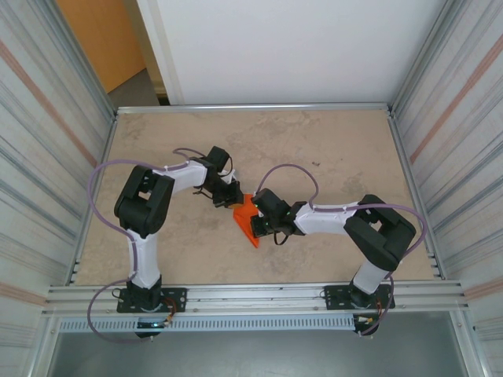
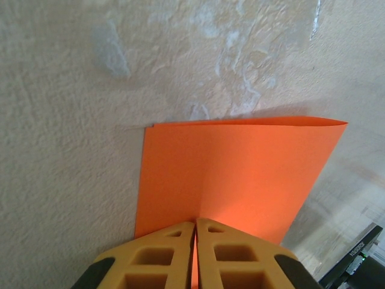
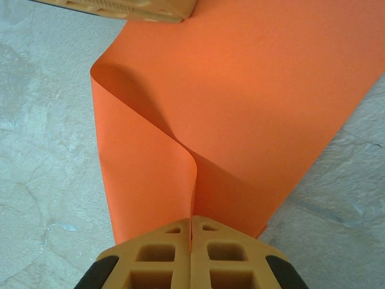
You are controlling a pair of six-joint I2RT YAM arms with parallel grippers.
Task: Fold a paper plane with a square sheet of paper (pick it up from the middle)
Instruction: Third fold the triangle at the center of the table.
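Note:
The square sheet of paper [image 1: 250,228] is bright orange and sits mid-table between both arms, bent over on itself. In the left wrist view the sheet [image 2: 240,168] runs out ahead with a faint centre crease and a doubled far edge. My left gripper [image 2: 196,226] is slightly open at its near edge. In the right wrist view the paper [image 3: 252,90] curls into a loose fold. My right gripper [image 3: 191,224] is shut on that fold. From above, the left gripper [image 1: 236,200] and right gripper [image 1: 255,216] meet at the sheet. The paper plane is not yet finished.
The beige table [image 1: 330,149] is bounded by a metal frame rail [image 1: 251,107] at the back and corrugated side walls [image 1: 47,157]. A dull orange-brown panel [image 1: 102,39] stands beyond the back left. The left gripper's finger [image 3: 132,7] shows at the top of the right wrist view.

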